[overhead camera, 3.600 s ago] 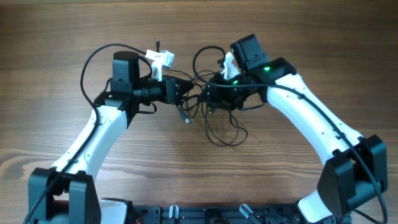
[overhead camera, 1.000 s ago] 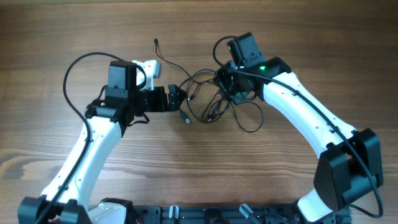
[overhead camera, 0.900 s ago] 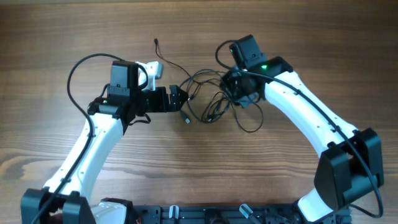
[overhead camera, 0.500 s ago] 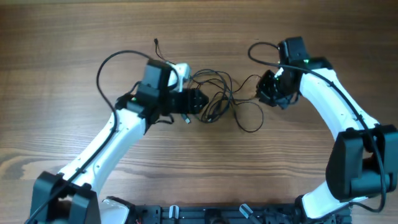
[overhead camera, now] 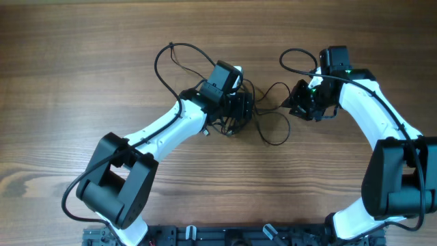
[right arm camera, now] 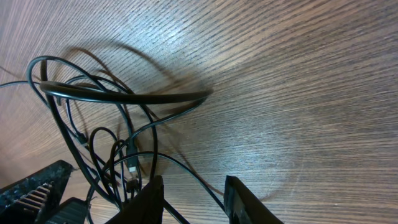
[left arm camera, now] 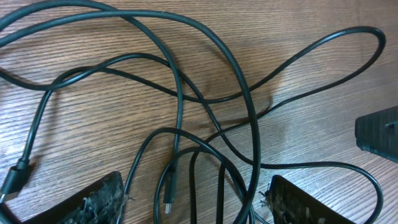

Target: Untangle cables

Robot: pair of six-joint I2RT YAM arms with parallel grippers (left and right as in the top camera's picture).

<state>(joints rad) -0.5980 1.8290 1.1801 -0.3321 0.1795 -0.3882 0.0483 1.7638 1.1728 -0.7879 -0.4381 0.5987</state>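
Cables (overhead camera: pixel 232 127): lying as one loose knot at centre of wooden table (overhead camera: pixel 82 55), looping over & under each other, small plug end (left arm camera: pixel 168 200) showing in L wrist view. Hovering left gripper (left arm camera: pixel 194 183) right over knot, fingers (left arm camera: pixel 93 202) spread wide, straddling several strands, clamping nothing. Holding right gripper (right arm camera: pixel 193 182) just beside pile, fingers (right arm camera: pixel 245 199) parted w/ wood showing between, apparently pinching nothing. Judging progress as early: no cord lying clear of the rest yet, so teasing out every strand & laying each apart remaining to do.
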